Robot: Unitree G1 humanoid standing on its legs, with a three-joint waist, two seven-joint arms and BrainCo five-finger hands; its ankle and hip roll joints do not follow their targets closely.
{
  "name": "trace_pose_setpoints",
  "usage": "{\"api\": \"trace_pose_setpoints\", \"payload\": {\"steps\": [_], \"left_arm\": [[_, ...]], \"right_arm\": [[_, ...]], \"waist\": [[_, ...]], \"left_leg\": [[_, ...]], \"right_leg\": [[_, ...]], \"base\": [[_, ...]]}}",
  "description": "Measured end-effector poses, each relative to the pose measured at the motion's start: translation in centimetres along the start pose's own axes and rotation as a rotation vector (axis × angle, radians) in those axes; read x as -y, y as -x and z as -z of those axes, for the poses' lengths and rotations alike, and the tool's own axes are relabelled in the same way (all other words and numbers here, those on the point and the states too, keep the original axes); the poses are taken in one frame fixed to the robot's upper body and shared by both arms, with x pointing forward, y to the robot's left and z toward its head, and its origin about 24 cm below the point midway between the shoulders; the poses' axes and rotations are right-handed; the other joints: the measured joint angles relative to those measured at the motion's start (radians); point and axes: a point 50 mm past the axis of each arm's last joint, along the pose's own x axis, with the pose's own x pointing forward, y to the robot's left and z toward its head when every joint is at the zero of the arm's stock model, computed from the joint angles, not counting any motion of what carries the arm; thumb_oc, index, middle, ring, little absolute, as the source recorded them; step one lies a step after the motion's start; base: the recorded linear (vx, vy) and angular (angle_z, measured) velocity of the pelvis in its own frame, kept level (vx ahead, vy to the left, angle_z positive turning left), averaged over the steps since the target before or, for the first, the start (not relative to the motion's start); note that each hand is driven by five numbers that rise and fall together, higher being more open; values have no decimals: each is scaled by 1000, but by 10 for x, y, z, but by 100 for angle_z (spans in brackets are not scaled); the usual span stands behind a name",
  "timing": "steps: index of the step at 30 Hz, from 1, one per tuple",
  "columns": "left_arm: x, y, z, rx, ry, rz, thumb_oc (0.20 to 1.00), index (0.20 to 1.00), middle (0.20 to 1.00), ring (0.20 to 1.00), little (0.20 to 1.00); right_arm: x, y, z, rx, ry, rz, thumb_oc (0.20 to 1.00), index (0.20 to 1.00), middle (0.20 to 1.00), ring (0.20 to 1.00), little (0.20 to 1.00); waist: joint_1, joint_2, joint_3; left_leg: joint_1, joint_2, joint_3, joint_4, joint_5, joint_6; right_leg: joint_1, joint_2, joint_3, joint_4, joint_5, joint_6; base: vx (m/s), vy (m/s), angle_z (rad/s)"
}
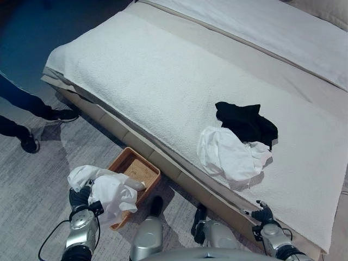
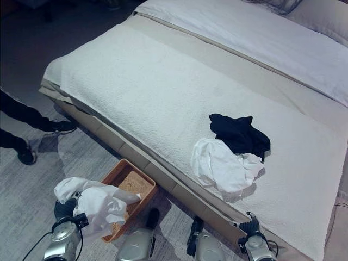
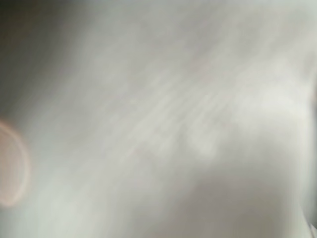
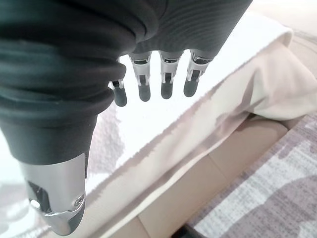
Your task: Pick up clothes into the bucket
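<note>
Two garments remain on bed (image 1: 163,81): black garment (image 1: 247,122), white shirt (image 1: 231,155). Your left hand (image 1: 80,198) carries white cloth (image 1: 109,193) over basket (image 1: 142,166), probably for drop; fingers hidden, grip unclear. Right hand (image 4: 148,79) idle, fingers relaxed.

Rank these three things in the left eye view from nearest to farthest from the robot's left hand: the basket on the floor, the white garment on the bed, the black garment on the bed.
From the left hand:
1. Basket, on the floor right beside the hand.
2. White garment on the bed, near the bed's front edge.
3. Black garment, just beyond it, farther up the bed.
</note>
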Motion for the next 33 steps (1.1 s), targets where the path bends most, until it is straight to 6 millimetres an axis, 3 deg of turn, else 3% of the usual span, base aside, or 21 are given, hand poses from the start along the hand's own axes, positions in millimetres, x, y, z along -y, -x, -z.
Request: {"api": "trace_pose_setpoints", "payload": {"steps": [9,19,24,28,33], "left_arm": [[-17,-7,12,-61,-96,-127,200,200,200,200,200],[-14,-19,-3,-27,-212,-143,200,200,200,200,200],[-4,-24,-17,7,-187,-141,200,200,200,200,200],[-6,-32,-38,64,-173,-164,200,200,200,200,200],[-4,-37,-60,131,-132,-178,200,200,200,200,200]], "right_arm": [[-4,-1,-14,52,16,14,1000,1000,1000,1000,1000],[-2,-6,-53,173,2,27,1000,1000,1000,1000,1000],[-1,-8,-71,227,1,36,1000,1000,1000,1000,1000],[1,-9,-100,312,-10,43,1000,1000,1000,1000,1000],[1,-7,-106,338,-15,55,1000,1000,1000,1000,1000]], "waist": [[-20,-22,14],[-19,-46,100],[-20,-62,155],[-24,-90,219],[-24,-97,230]], "left_leg": [[-19,7,8,1,0,0],[-90,7,32,48,-6,-5],[-162,0,53,118,-23,-7],[-271,6,78,221,-60,2],[-382,1,80,317,-93,9]], "right_leg": [[-21,12,13,-7,10,-5],[-87,14,41,5,28,-6],[-157,13,70,43,39,-13],[-258,17,100,98,47,-20],[-345,17,108,145,46,-19]], "base": [[-9,5,-5],[-45,26,-8],[-92,57,-15],[-64,43,-21],[-26,54,-6]]}}
